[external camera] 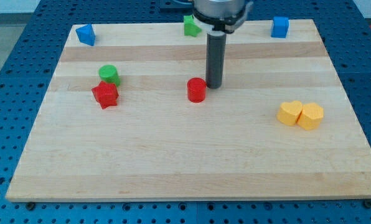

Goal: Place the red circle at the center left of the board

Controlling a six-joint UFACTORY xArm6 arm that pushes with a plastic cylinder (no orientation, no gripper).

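Observation:
The red circle (197, 89) is a short red cylinder standing near the middle of the wooden board (185, 162), a little above centre. My tip (214, 86) is down on the board just to the right of the red circle, close beside it or touching its upper right edge. The dark rod rises from there to the arm at the view's top.
A red star (104, 94) and a green circle (109, 74) sit together at the left. A blue block (86, 34) is at the top left, a green block (191, 26) at the top middle, a blue cube (280, 27) at the top right. Two yellow blocks (301, 114) touch at the right.

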